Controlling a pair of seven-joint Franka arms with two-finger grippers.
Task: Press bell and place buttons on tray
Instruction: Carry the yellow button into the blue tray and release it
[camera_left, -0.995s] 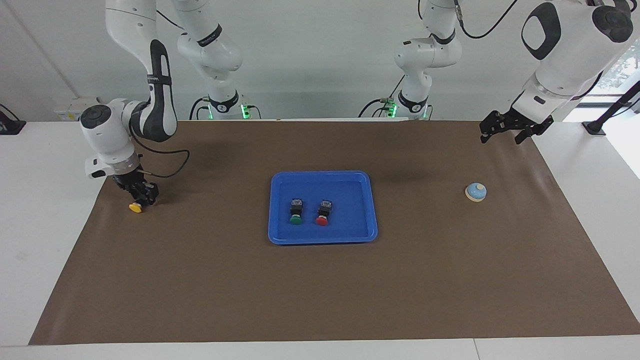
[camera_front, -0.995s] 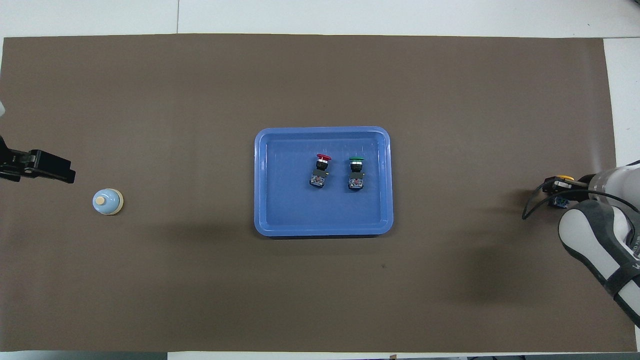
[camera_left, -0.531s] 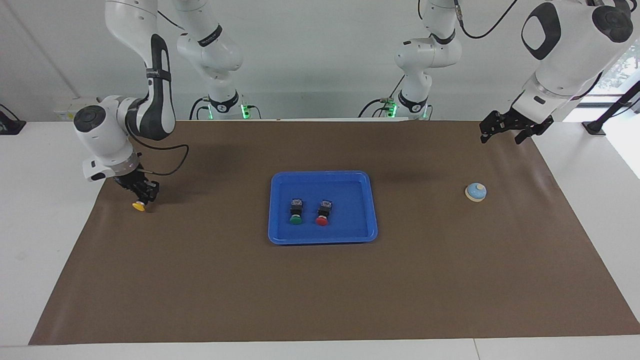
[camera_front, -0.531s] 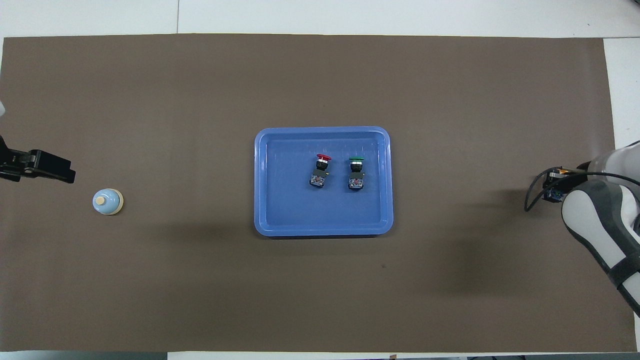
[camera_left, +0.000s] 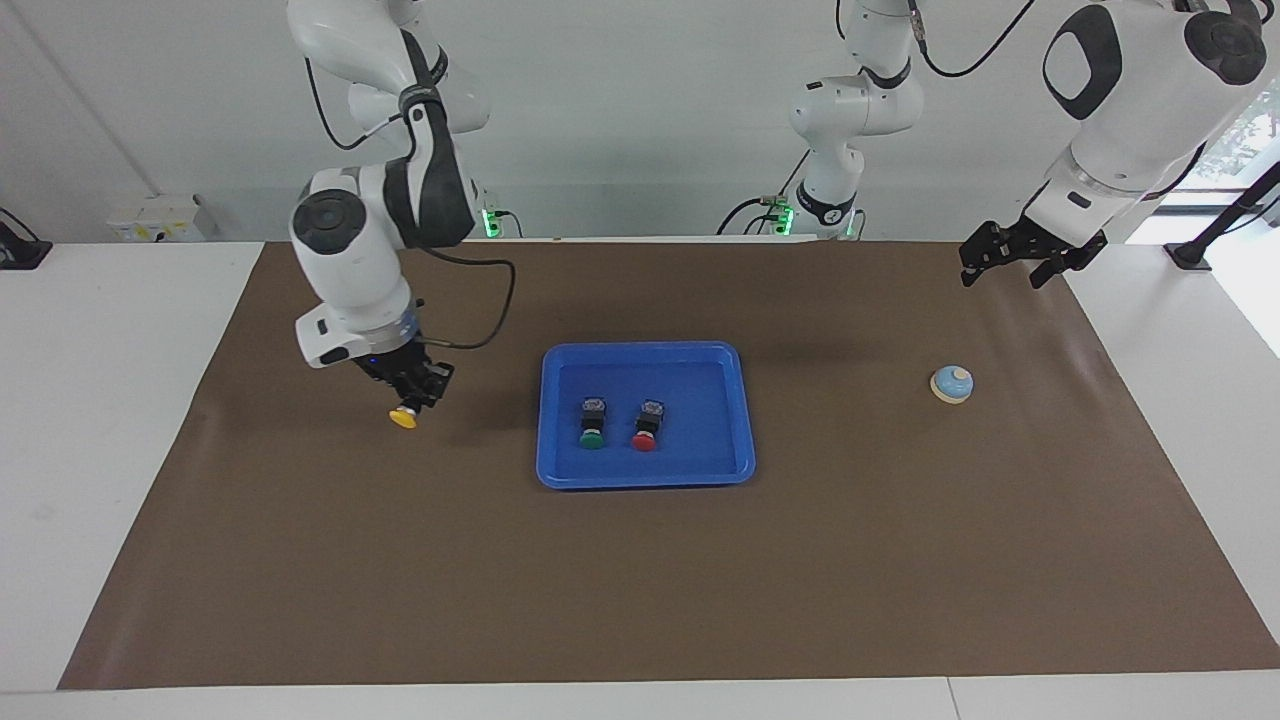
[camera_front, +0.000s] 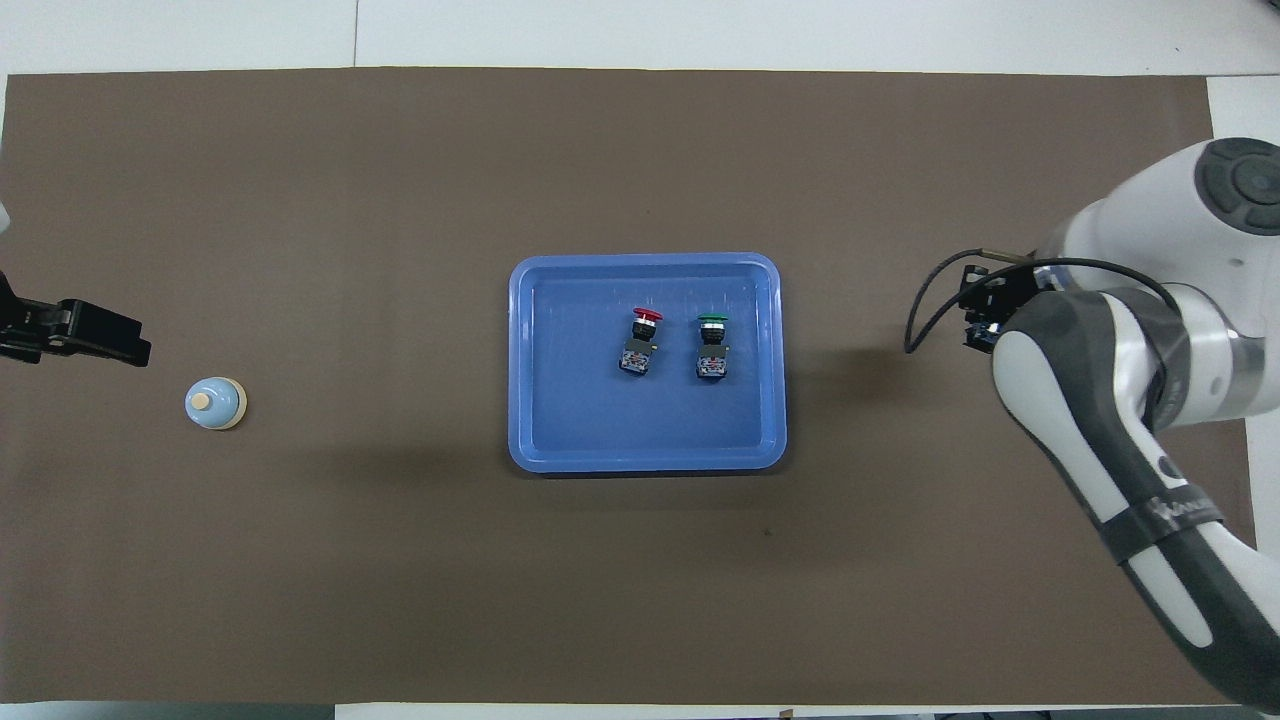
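Facing view: our right gripper (camera_left: 412, 387), left of centre frame, is clamped on the yellow-capped black push-button (camera_left: 404, 418), raised beside the shallow bright blue plastic tray (camera_left: 745, 420) holding the green-capped button (camera_left: 591, 437) and red-capped button (camera_left: 644, 440). Overhead view: the yellow one is hidden; our left gripper (camera_front: 125, 345) waits at the frame's left edge above the light-blue domed bell (camera_front: 215, 403), fingers' state unclear. We judge the last button is mid-carry; next, clear the rim and lower.

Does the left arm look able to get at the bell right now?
Probably yes: the left claw hangs open over the mat with nothing in it, close to the bell, and no object lies between them.

Yellow button (camera_left: 404, 419) in right hand (camera_left: 410, 392)
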